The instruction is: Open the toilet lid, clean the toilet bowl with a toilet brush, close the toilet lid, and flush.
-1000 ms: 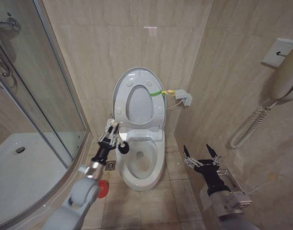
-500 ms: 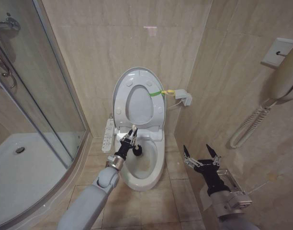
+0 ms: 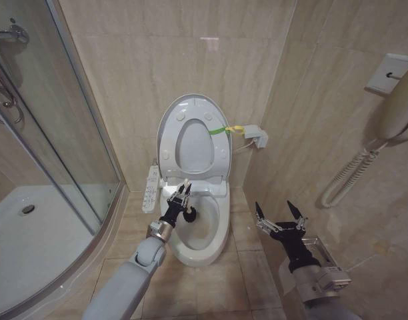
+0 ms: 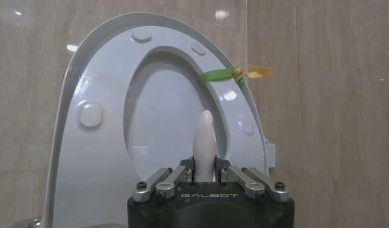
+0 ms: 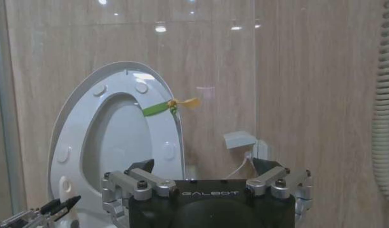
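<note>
The toilet lid [image 3: 191, 137] stands open at twelve o'clock. The left hand [image 3: 180, 199], clamped on the toilet brush [image 4: 204, 142], hovers over the toilet bowl [image 3: 214, 237]: scrubbing step. Next, lower the brush inside. The right hand [image 3: 281, 212] waits spread, at four o'clock.

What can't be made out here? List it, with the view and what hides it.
1. Brush head: the left wrist view shows just the brush handle.
2. Bowl water: too small and dark in the head view.
3. Bowl front: the left wrist view is cut off below the lid.
</note>
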